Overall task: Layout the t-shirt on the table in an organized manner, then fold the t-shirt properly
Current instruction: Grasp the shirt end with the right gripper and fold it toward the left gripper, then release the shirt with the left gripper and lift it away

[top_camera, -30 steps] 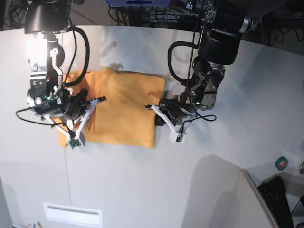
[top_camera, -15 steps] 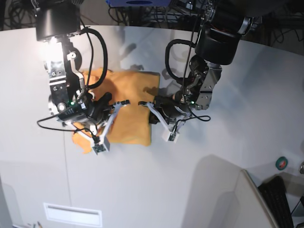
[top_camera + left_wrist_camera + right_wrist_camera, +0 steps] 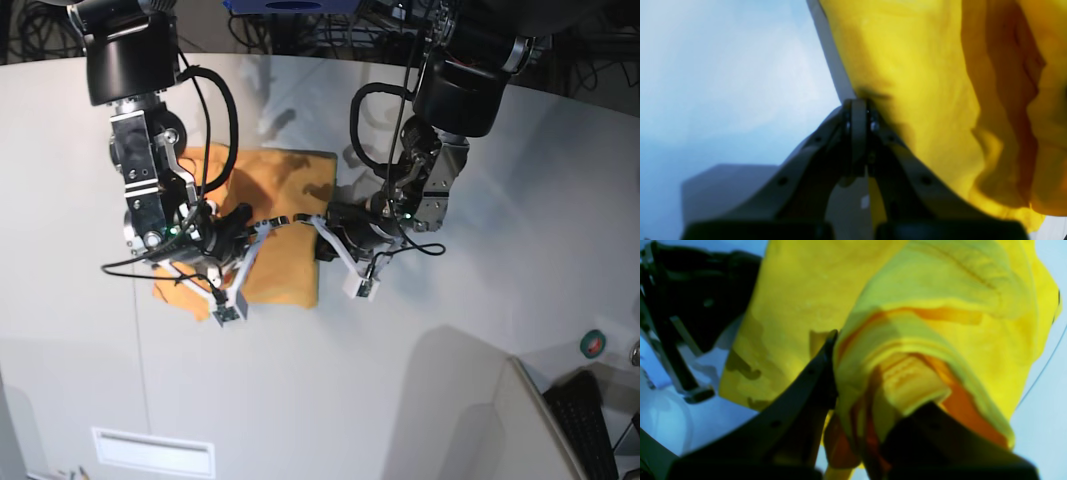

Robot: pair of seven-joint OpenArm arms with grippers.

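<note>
both arms pinch the shirt's opposite edges, fold closing left to right

the soft orange cotton t-shirt [image 3: 270, 240] lies part-folded on the wide matte white desk [image 3: 480, 330], bunched between the two arms with its long axis running near to far.

the right arm's fingers [image 3: 240, 262] — on the scene's left — are clamped on a thick wad of layered cloth, which the right wrist view shows filling the gap between them. the left arm's fingers [image 3: 322, 228], on the scene's right, are pressed tight together at the shirt's right edge; the left wrist view shows them closed on a thin lip of fabric [image 3: 870, 96].

the two sets of fingers sit apart, so the carried left edge is still well short of the right one. the next move probably turns on laying it down square along that right edge.
</note>
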